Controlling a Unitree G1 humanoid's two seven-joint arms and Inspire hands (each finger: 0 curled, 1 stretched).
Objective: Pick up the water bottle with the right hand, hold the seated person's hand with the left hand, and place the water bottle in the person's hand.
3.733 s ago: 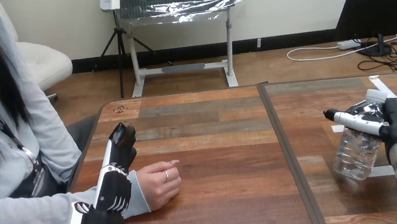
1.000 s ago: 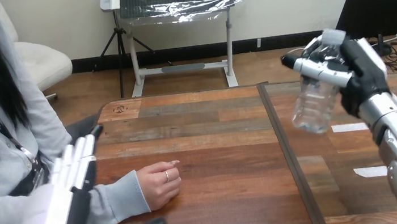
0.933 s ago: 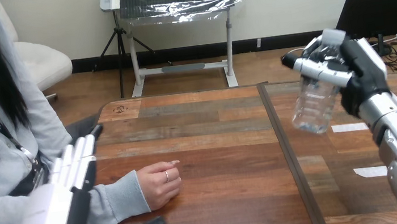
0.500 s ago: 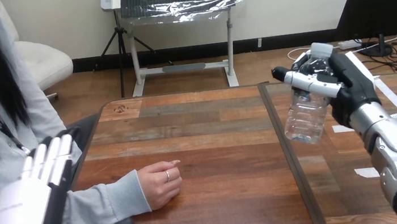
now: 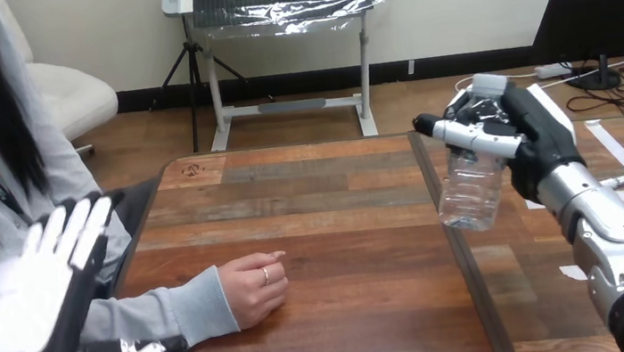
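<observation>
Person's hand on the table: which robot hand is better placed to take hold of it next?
Left. The left hand is open, empty and nearer the person's hand; the right hand is shut on the water bottle, held above the table's right half.

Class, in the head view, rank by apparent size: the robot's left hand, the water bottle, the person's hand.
1. left hand: largest, though nearest the camera.
2 and 3. water bottle and person's hand: in that order.
</observation>
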